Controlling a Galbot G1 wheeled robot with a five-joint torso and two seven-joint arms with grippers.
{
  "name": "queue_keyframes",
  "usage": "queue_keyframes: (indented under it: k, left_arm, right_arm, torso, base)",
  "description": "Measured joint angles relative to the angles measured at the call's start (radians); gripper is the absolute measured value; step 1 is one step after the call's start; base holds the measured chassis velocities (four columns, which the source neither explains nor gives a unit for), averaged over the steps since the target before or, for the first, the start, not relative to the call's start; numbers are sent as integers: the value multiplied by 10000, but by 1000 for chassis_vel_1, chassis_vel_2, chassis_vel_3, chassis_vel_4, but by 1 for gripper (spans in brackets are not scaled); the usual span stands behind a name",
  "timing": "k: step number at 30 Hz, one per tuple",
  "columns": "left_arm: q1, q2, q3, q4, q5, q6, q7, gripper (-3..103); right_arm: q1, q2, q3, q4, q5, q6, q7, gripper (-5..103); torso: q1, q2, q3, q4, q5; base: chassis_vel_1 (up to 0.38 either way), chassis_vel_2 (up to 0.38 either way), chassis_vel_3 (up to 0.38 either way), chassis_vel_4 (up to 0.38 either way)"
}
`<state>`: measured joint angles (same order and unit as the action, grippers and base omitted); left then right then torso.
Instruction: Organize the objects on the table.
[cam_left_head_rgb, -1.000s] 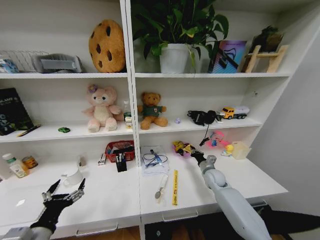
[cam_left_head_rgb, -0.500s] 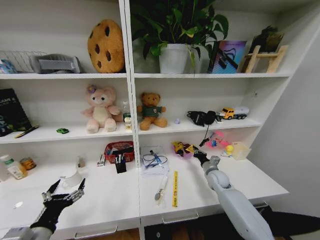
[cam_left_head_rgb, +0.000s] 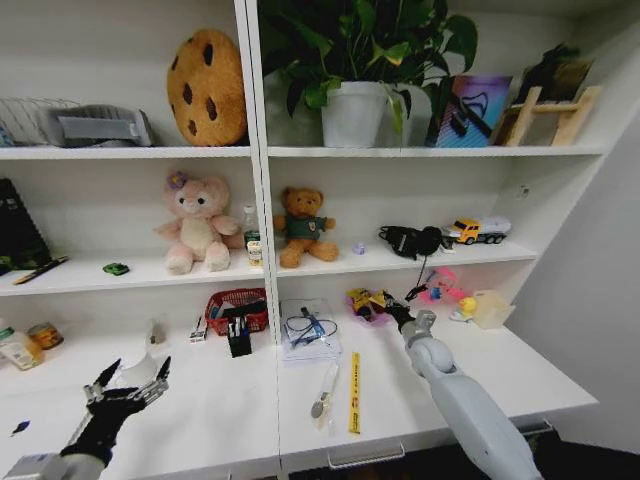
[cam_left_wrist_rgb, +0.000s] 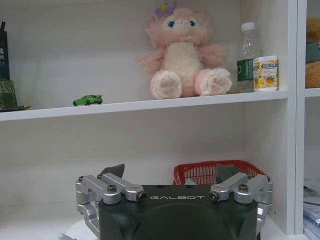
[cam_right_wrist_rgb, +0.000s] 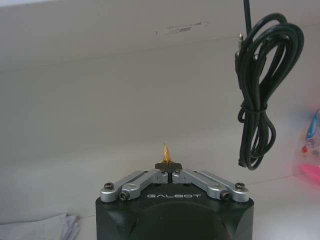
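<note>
Fingers of the right gripper (cam_right_wrist_rgb: 168, 165) are pinched together on a small yellow scrap (cam_right_wrist_rgb: 165, 150), held above the table (cam_left_head_rgb: 500, 355) near the hanging black cable (cam_right_wrist_rgb: 260, 90). Left gripper (cam_left_head_rgb: 128, 383), fingers spread apart, hovers over the table's left end. Both housings read "GALBOT". Green toy car (cam_left_wrist_rgb: 87, 100) sits on the shelf.

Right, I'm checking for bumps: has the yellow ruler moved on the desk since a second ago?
No. The camera shifted; the yellow ruler still lies beside the clear bag, above the same drawer handle.
</note>
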<state>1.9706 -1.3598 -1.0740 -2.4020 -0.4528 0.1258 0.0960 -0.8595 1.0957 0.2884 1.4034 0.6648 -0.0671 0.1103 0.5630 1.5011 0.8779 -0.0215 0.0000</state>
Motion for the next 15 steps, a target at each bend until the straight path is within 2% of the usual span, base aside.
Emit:
queue_keyframes:
  k: [2, 3, 7, 9, 10, 14, 15]
  left_arm:
    - [0, 0, 0, 0, 0, 0, 0, 100]
    - [-1, 0, 0, 0, 0, 0, 0, 100]
    - [-1, 0, 0, 0, 0, 0, 0, 100]
    - [0, 0, 0, 0, 0, 0, 0, 100]
    - [0, 0, 0, 0, 0, 0, 0, 100]
    - [0, 0, 0, 0, 1, -1, 0, 100]
    - [0, 0, 0, 0, 1, -1, 0, 100]
  right_arm:
    - [54, 60, -45, -162, -126, 133, 20, -2]
    - [143, 130, -124, -408, -242, 233, 25, 3]
    - [355, 352, -229, -760, -233, 384, -17, 8]
    - [402, 430, -267, -878, -258, 474, -79, 19]
    - [402, 430, -267, -878, -258, 474, -79, 19]
    - [19, 174, -168, -350, -199, 463, -91, 41]
    - [19, 174, -168, -350, -199, 463, -91, 41]
  torso:
    - [0, -1, 1, 1, 1]
    - [3, -2, 2, 2, 0]
    - [6, -2, 2, 4, -1]
    - [7, -3, 3, 5, 1]
    - [7, -3, 3, 5, 1]
    - [6, -3, 2, 2, 1]
    - [6, -3, 2, 2, 1]
  base:
    - [0, 0, 0, 0]
    - [0, 0, 0, 0]
    - [0, 0, 0, 0]
    - [0, 0, 0, 0]
    - [0, 0, 0, 0]
    - [0, 0, 0, 0]
    - [0, 0, 0, 0]
